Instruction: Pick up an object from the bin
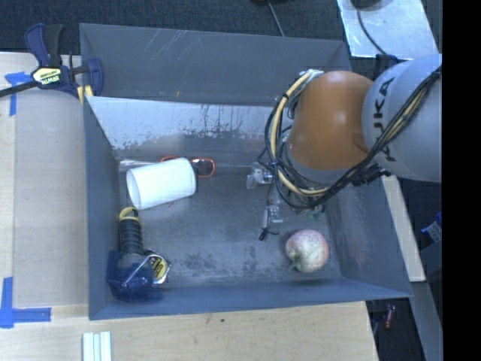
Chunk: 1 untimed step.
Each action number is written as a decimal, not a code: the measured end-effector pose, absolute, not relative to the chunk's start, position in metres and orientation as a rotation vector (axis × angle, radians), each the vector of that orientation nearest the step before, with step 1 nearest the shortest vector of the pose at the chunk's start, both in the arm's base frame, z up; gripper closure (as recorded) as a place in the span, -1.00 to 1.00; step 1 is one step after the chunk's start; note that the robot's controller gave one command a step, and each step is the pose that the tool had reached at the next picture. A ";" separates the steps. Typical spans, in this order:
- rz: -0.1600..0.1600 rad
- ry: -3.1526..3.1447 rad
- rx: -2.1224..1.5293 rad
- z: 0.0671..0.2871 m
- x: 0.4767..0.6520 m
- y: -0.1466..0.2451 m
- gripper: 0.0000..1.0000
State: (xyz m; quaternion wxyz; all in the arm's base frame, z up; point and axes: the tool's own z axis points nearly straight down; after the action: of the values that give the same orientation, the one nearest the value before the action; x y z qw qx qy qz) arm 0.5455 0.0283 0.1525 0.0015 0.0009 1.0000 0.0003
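Jaws: low over the bin floor, just left of the apple; I cannot tell their opening.
Progress: nothing lifted; apple and white cup lie on the floor.
Remaining: grasp, lift.

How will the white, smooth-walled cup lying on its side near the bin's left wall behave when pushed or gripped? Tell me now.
The white cup is round-walled and lies on its side, so a push would probably roll it rather than slide it. It looks hollow and thin-walled, so it is likely light and easily crushed. Its smooth wall may slip in a grip.
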 end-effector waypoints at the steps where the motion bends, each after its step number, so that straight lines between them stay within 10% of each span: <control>1: 0.001 3.138 0.003 0.153 0.546 0.028 -1.00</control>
State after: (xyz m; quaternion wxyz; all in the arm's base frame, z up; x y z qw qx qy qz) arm 0.5455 0.0283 0.1525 0.0016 0.0009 1.0000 0.0003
